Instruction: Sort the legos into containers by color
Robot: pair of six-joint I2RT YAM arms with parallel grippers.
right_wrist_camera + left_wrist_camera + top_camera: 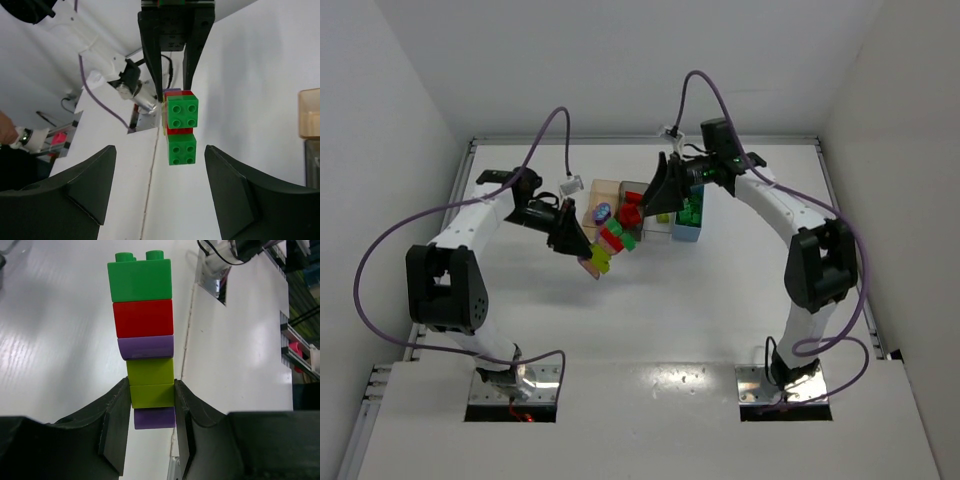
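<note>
Overhead, the top camera alone takes in both arms leaning toward each other above the white worktop (720,300), where small narrow plastic bins stand in a row at the far middle. A translucent tan bin (604,192) is at the left end and a light blue bin (686,236) holding green bricks (692,210) is at the right end. The bins between them are partly covered by the right claw (662,190), and some red bricks (632,212) lie there, though I cannot tell in which bin. From this view the left claw (582,246) carries a multicoloured stack of studded plastic bricks (610,245) near the tan bin, but the order of colours is too small to read. The left wrist camera makes that plain: from the far end the stack (145,340) runs green, red, purple, two lime-yellow, then purple. The left claw (152,392) is clamped on the second lime-yellow brick, one black finger pressed to each side. The right wrist camera sees the same stack (181,130) end-on, hanging from the left claw (172,75) at the top of the picture. It shows two green four-stud faces, one above the other, edged with red, whereas the left wrist view shows only one green brick. The right claw (159,165) stands wide apart, gripping nothing, its fingers (85,190) flanking the stack without touching it, and the tan bin (309,112) sits at the right edge.
</note>
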